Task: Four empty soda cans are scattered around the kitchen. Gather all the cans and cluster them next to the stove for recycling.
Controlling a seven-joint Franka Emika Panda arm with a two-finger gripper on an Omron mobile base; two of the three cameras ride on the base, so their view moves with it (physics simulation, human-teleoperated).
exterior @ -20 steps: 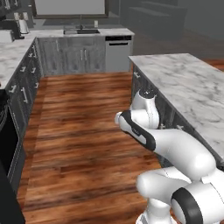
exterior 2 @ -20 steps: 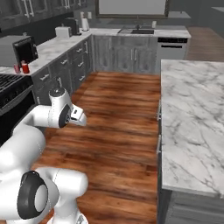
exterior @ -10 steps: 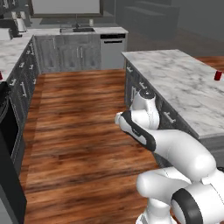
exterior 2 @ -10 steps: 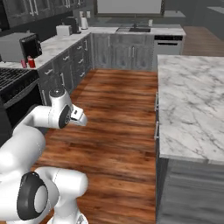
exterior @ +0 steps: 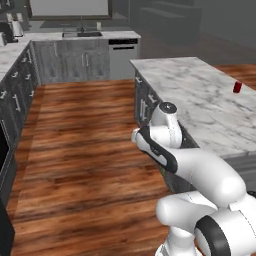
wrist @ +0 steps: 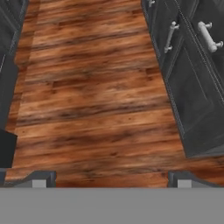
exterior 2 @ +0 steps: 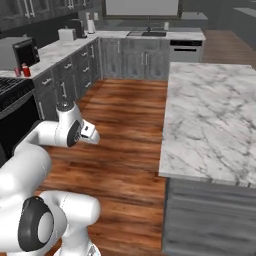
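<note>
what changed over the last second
The base slid right and backward, so the whole view shifted: the marble island slid toward the middle of the left base view and a red can on it came into sight. The arm stayed folded, and the gripper stayed open and empty over the wood floor.

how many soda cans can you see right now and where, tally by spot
soda can on the island counter: 1
soda cans on the side counter next to the stove: 2
total: 3
</note>
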